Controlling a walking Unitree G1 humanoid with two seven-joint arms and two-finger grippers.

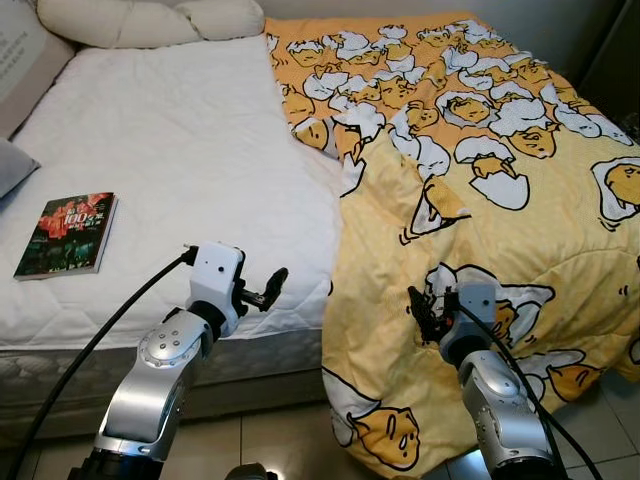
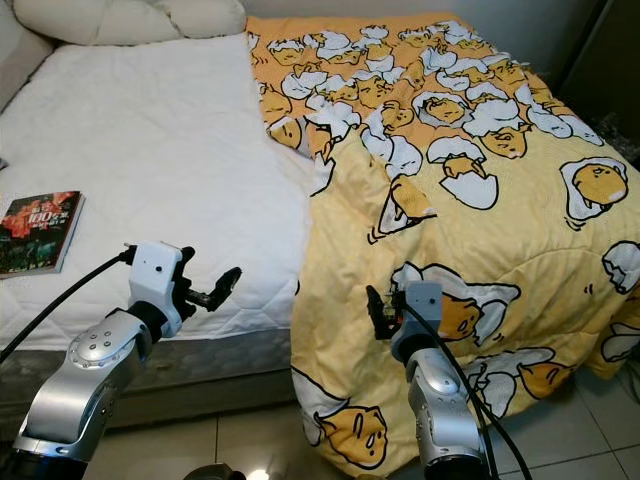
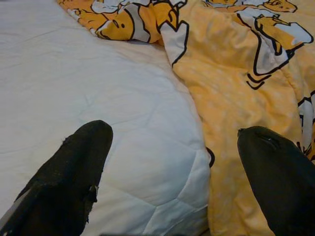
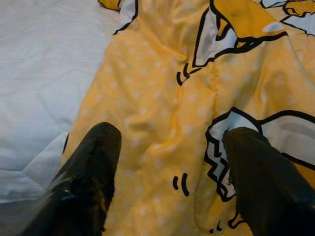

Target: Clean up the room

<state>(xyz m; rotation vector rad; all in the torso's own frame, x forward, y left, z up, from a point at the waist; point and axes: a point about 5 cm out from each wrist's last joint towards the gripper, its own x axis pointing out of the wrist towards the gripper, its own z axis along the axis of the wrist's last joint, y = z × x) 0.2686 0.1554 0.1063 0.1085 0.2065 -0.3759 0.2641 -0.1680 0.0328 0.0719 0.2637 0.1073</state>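
A yellow blanket [image 1: 480, 170] printed with egg cartoons covers the right half of the bed and hangs over its front edge toward the floor. The white mattress [image 1: 170, 150] lies bare on the left. My left gripper [image 1: 270, 288] is open, held over the mattress's front edge just left of the blanket's edge [image 3: 197, 98]. My right gripper [image 1: 420, 308] is open and hovers over the blanket near the bed's front edge, with nothing between its fingers. A book [image 1: 68, 235] with a dark red cover lies on the mattress at the left.
Pillows [image 1: 150, 18] lie at the head of the bed, and a grey cushion [image 1: 12, 165] sits at the far left edge. Tiled floor [image 1: 270, 440] runs below the bed's front. A dark piece of furniture [image 1: 615, 60] stands at the right.
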